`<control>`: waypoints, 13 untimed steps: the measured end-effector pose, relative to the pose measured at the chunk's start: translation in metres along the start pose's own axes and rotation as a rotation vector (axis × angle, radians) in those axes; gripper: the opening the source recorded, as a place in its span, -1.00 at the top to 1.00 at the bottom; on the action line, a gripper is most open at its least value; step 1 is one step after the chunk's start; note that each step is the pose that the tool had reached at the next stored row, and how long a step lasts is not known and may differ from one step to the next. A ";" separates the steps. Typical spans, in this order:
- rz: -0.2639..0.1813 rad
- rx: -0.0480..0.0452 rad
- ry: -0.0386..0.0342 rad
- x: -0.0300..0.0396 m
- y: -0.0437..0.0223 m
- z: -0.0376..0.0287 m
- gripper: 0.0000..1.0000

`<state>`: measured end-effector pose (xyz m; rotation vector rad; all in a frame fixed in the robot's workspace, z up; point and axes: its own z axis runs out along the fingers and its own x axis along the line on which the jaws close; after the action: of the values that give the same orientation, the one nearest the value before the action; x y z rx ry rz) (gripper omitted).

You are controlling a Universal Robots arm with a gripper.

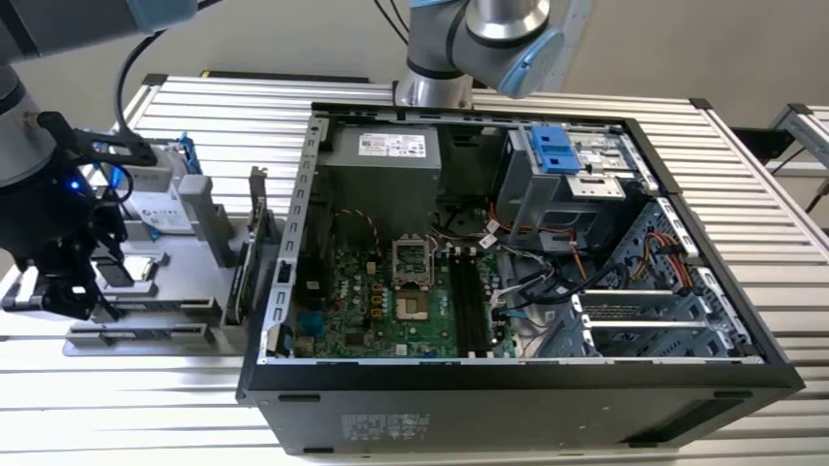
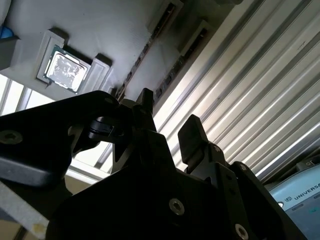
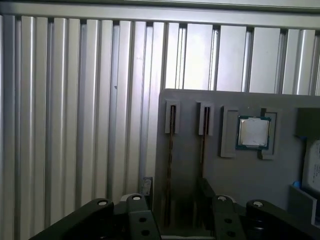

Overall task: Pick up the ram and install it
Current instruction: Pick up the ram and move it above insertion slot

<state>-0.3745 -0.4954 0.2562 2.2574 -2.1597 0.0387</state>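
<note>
Grey tray had the ram on edge in a slot by its rim, gripper hung open over it, so pick-up stage I reckon, jaws needing to straddle that thin stick.

Barely any print to make out. Sticker on the power supply, 12 o'clock inside the case; second sticker on the case's outer wall at 6 o'clock, both too tiny. Dark lettering on the arm's pale cap in the second wrist view.
</note>
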 end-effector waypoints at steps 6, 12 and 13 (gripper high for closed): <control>0.000 -0.0002 0.0016 -0.0001 0.0000 0.0047 -1.00; 0.000 -0.0002 0.0024 -0.0003 0.0000 0.0113 -1.00; 0.000 -0.0002 0.0024 -0.0004 0.0001 0.0126 -1.00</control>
<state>-0.3745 -0.4954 0.2436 2.2561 -2.1584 0.0412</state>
